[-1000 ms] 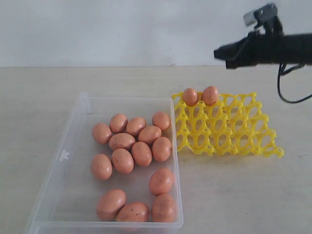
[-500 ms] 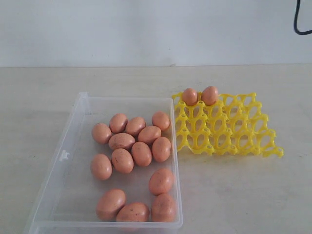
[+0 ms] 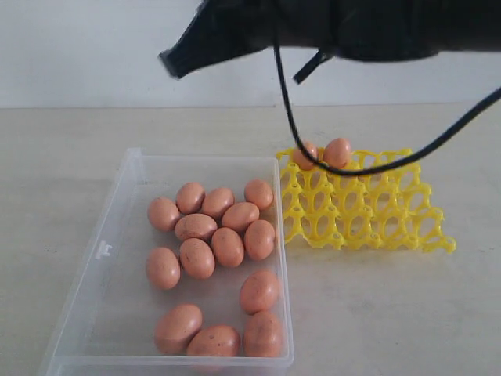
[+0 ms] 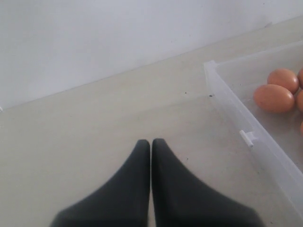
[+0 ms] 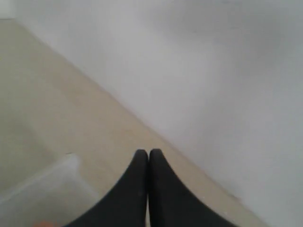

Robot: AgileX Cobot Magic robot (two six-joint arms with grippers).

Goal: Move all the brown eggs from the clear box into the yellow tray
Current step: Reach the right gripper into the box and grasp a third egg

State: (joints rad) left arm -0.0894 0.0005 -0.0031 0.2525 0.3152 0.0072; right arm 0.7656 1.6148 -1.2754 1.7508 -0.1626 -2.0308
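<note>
Eggs (image 3: pixel 228 247) on their sides in clear box (image 3: pixel 117 305), long axes variously angled.

A dark blurred arm (image 3: pixel 352 27) runs off the top edge; the clear box (image 3: pixel 97 235) is cropped below.

- eggs (image 3: pixel 228 247): smooth shell, low sheen, some dark-speckled
- box (image 3: pixel 117 188): clear plastic, glossy, smooth
- tray (image 3: pixel 368 227): yellow plastic, slight gloss
- worktop (image 3: pixel 376 313): pale, matt, smooth
- left pincer (image 4: pixel 151 144), right pincer (image 5: pixel 148 153): black, matt, smooth
- cable (image 3: pixel 376 169): black sheath, smooth
- wall (image 3: pixel 78 47): white, matt
</note>
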